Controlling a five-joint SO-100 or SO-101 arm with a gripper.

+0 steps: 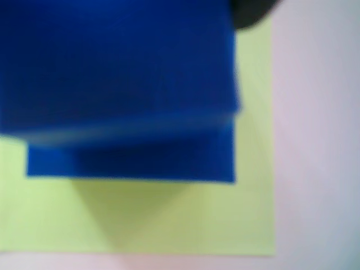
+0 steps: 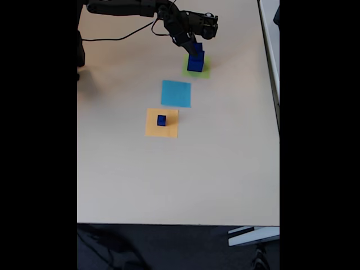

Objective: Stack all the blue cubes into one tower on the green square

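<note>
tower (image 2: 195, 61) right under gripper (image 2: 194, 46)

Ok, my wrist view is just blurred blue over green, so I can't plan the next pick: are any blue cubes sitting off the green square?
Observer: Yes. In the fixed view one small blue cube sits on the orange square.
Operator: Is anything on the light-blue square?
Observer: No cube. The light-blue square lies between the orange square and the green square.
Operator: Where is the arm?
Observer: The arm reaches in from the top left. Its jaws are at the top of the tower; I cannot tell whether they are open.
</note>
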